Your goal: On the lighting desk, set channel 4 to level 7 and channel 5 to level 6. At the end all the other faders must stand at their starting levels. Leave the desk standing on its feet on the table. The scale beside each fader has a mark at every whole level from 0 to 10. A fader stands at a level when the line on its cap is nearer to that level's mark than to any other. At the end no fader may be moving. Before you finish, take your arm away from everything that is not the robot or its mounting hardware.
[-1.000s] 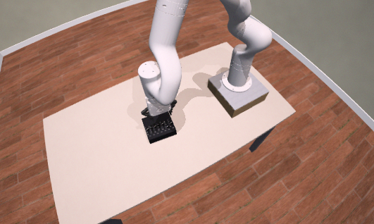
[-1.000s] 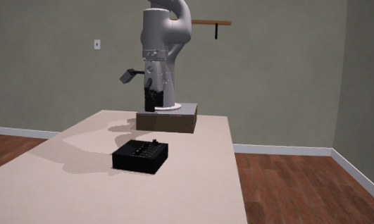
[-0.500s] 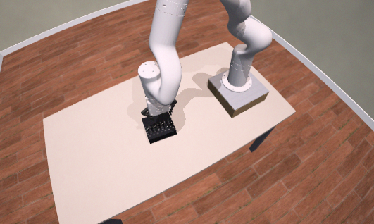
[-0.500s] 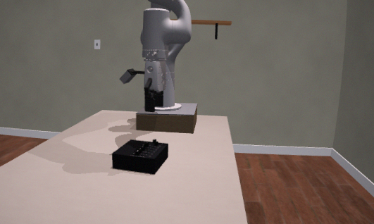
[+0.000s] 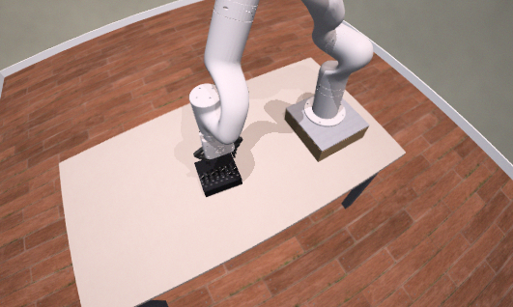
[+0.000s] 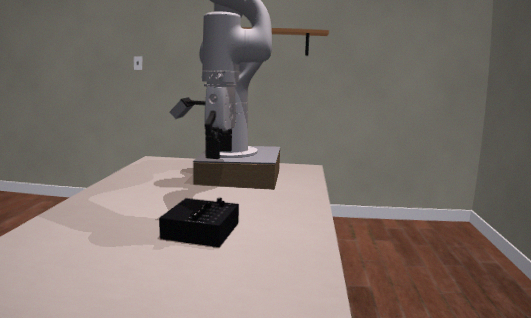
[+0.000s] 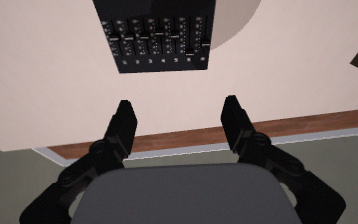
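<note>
The lighting desk (image 5: 217, 177) is a small black box standing on the beige table, also in the exterior view (image 6: 199, 221). In the wrist view it lies at the top of the frame (image 7: 158, 37), with a row of several faders. The cap of channel 4 (image 7: 159, 33) and the cap of channel 5 (image 7: 174, 36) sit in the upper part of their slots. Two caps on the right sit lower. The scale marks are too small to read. My gripper (image 7: 178, 108) (image 6: 214, 145) is open and empty, well above the desk, touching nothing.
The arm's base stands on a wooden-sided block (image 5: 327, 126) (image 6: 237, 167) at the back right of the table. The table's edge and the floor show under the fingers in the wrist view. A wall shelf (image 6: 298, 32) hangs behind the arm.
</note>
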